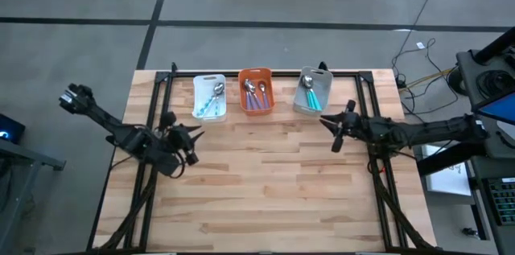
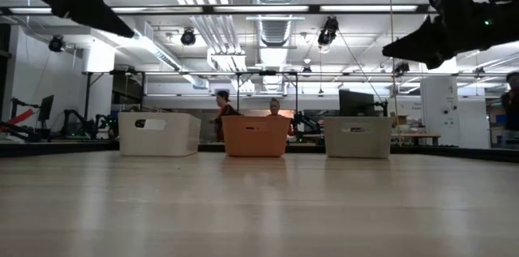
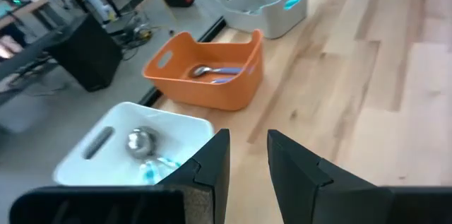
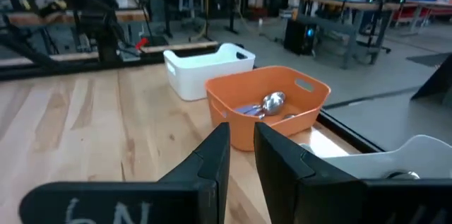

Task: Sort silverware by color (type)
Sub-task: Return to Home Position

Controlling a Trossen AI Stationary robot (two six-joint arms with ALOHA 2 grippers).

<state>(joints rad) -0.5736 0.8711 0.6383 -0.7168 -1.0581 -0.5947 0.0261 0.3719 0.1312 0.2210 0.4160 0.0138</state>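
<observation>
Three bins stand in a row at the table's far edge. The white bin (image 1: 199, 86) holds pale-blue-handled spoons (image 1: 211, 104). The orange bin (image 1: 268, 86) holds purple-handled spoons (image 3: 212, 74). The grey bin (image 1: 324, 86) holds teal-handled spoons (image 1: 311, 96). My left gripper (image 3: 247, 136) hovers above the table, just short of the white bin's near left corner, fingers a little apart with nothing between them. My right gripper (image 4: 241, 126) hovers near the grey bin's near right corner, pointing level along the row, its fingers narrowly apart and empty.
Bare wooden tabletop (image 1: 273, 191) stretches from the bins to the near edge. Black frame rails (image 1: 153, 102) run along the table's left, right and far sides. Two people (image 2: 243, 111) show in the room behind the orange bin.
</observation>
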